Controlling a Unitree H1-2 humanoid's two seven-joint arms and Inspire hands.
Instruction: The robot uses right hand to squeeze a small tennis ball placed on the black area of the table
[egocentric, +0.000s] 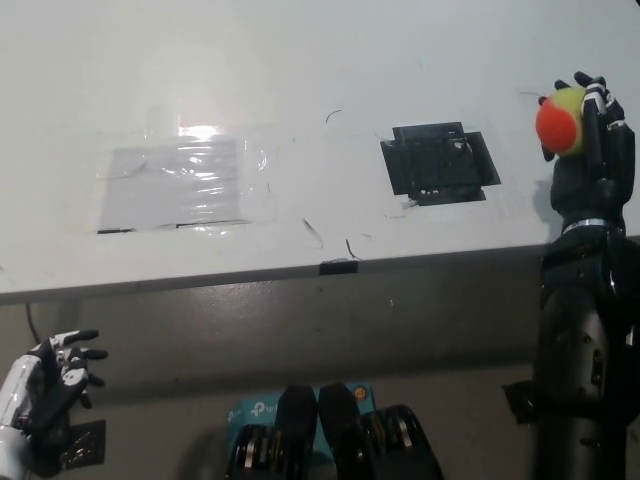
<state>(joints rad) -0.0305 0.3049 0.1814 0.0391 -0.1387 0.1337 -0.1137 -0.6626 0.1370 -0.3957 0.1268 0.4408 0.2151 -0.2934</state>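
Down at the near left, below the desk's front edge, the white left hand rests with its fingers spread apart and nothing in it. On the desk, toward the left, lies a shiny see-through sheet taped flat. Some small dark scribble marks sit near the front edge in the middle. Further right is the black area, a dark square patch with nothing on it now. At the far right, the black right hand is wrapped around the small tennis ball, which is yellow-green and red. The ball sits up in that hand, to the right of the black patch and apart from it, looking lifted off the desk. I think the ball is light and squashy, with a fuzzy skin that should not slip much. It looks best held around its round middle, with the fingers on one side and the thumb on the other. The desk's front edge is close under the arm, and the right edge of the picture is close too. There is lots of open room to the left and toward the far side.
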